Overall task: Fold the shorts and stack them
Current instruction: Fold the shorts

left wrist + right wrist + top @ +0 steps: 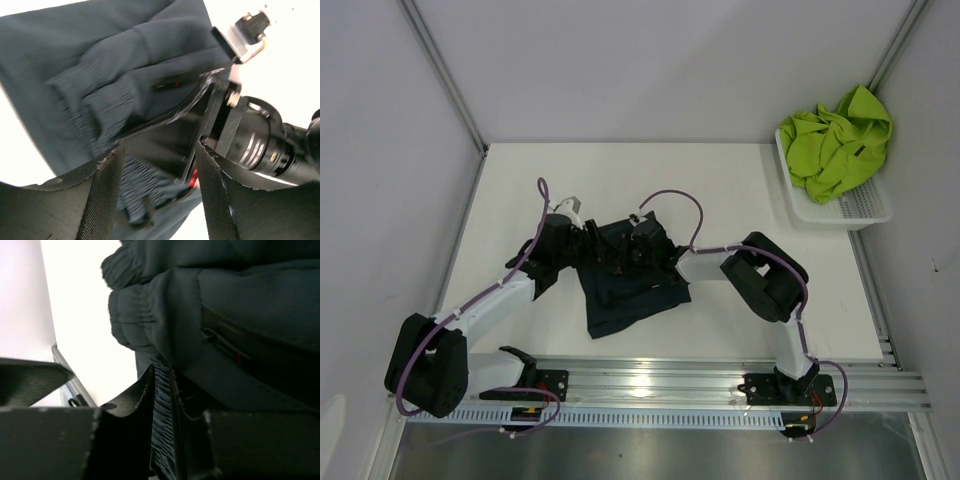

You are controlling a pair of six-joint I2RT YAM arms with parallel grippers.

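The navy shorts (635,295) lie partly folded near the middle of the tabletop (720,180), closer to its near edge. Both arms meet over the left part of the shorts. The right end effector (162,405) is closed, pinching the ribbed waistband (161,390) between its fingers. The left end effector (157,185), just beside it, has its fingers spread wide, with bunched waistband fabric lying between them but not clamped. The lime green shorts (835,140) sit crumpled in a white mesh basket (865,210) at the far right corner.
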